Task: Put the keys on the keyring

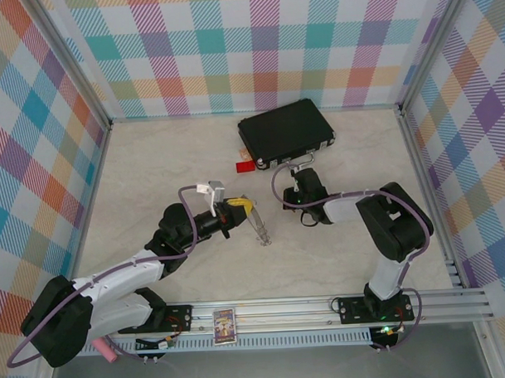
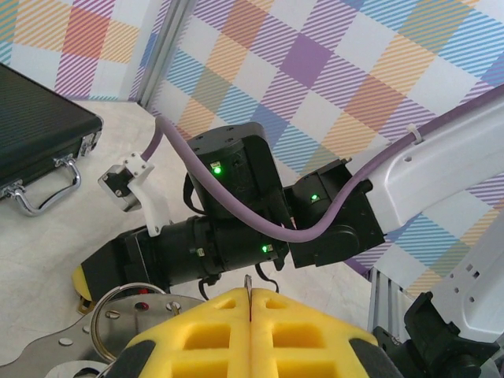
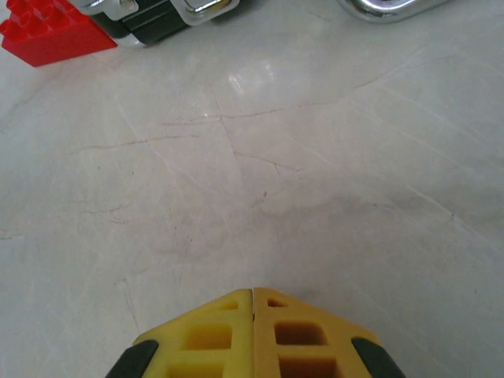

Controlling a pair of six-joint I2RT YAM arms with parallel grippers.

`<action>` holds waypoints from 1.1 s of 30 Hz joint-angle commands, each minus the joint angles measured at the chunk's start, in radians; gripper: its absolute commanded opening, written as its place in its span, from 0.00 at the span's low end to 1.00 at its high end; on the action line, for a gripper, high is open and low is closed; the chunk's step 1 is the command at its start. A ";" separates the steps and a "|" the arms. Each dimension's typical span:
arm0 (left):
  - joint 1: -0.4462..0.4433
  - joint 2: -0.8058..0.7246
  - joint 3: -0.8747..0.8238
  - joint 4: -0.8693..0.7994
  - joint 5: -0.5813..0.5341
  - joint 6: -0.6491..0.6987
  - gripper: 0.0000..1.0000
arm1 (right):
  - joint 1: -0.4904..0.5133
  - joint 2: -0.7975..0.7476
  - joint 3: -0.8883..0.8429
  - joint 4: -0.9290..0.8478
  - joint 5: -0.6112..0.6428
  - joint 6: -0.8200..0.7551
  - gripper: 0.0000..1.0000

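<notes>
My left gripper [image 1: 243, 207] [image 2: 250, 303] is shut on a thin metal part of the keyring, seen edge-on between the yellow pads. Just below the fingers the grey keyring [image 1: 259, 227] hangs clear of the table. In the left wrist view the keyring [image 2: 99, 309] curves past the lower left of the fingers, over a flat silver piece with small studs. My right gripper [image 1: 307, 219] [image 3: 253, 293] is shut with nothing in it, tip low over bare table. The keys are hidden.
A black case [image 1: 285, 131] [image 2: 39, 118] lies at the back, its silver handle [image 2: 39, 197] [image 3: 378, 8] facing the arms. A small red toy brick sits by the case's left corner. The right arm's wrist [image 2: 236, 205] is close in front of my left fingers.
</notes>
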 commanded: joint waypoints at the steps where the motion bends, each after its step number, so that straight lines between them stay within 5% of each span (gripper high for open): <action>1: -0.015 0.002 0.021 0.040 -0.001 0.021 0.00 | 0.009 0.012 -0.019 0.036 0.018 0.023 0.00; 6: -0.015 -0.001 0.020 0.040 0.000 0.020 0.00 | 0.009 -0.046 0.009 -0.054 -0.006 0.006 0.29; 9: -0.015 -0.005 0.019 0.037 -0.003 0.021 0.00 | 0.007 -0.074 0.064 -0.170 -0.021 -0.008 0.33; 15: -0.015 -0.010 0.019 0.035 -0.002 0.021 0.00 | -0.015 -0.105 0.175 -0.401 -0.040 -0.036 0.36; 24: -0.015 0.000 0.022 0.036 0.002 0.021 0.00 | -0.131 -0.049 0.386 -0.746 -0.294 0.011 0.31; 33: -0.016 0.018 0.023 0.048 0.005 0.016 0.00 | -0.156 0.005 0.431 -0.854 -0.397 0.176 0.21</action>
